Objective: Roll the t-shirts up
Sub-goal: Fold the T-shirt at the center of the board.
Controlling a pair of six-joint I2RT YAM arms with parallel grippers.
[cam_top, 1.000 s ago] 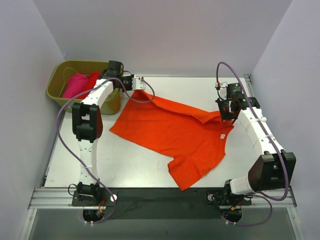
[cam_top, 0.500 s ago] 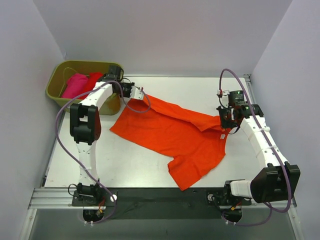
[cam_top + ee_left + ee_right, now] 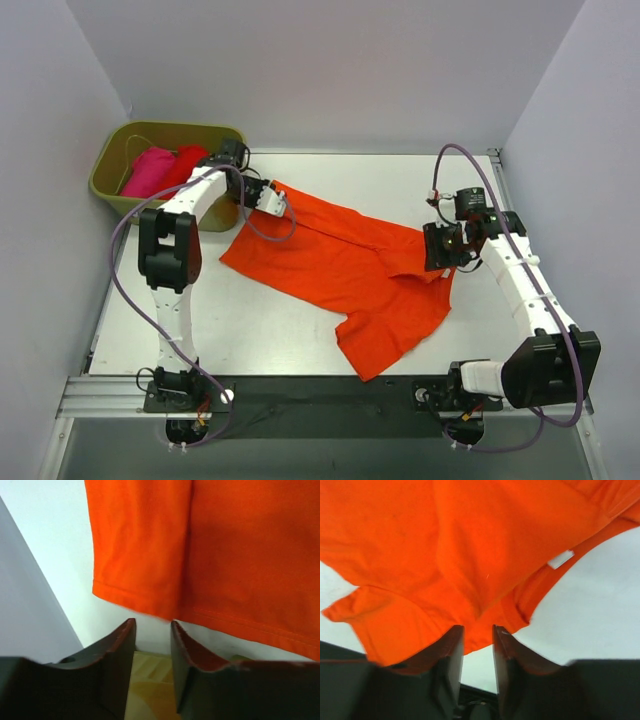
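Since a second ago the right gripper (image 3: 477, 630) has dragged the neck of the orange t-shirt (image 3: 340, 270) inward, its fingers now parted above the cloth near a blank white label (image 3: 561, 559). That one shirt runs from its hem at the far left to its neck by the right edge; the left gripper (image 3: 152, 625) has its fingers nearly together at the hem, grip unclear. One red t-shirt (image 3: 185, 160) and one magenta t-shirt (image 3: 150, 168) fill the single basket (image 3: 170, 126) at the far left corner.

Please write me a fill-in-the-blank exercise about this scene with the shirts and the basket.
The t-shirt spread on the table is ____. Beside the pink t-shirt in the olive-green basket lies a ____ one. The basket stands at the far ____ of the top view. The white neck label shows in the ____ wrist view.
Missing words: orange; red; left; right.
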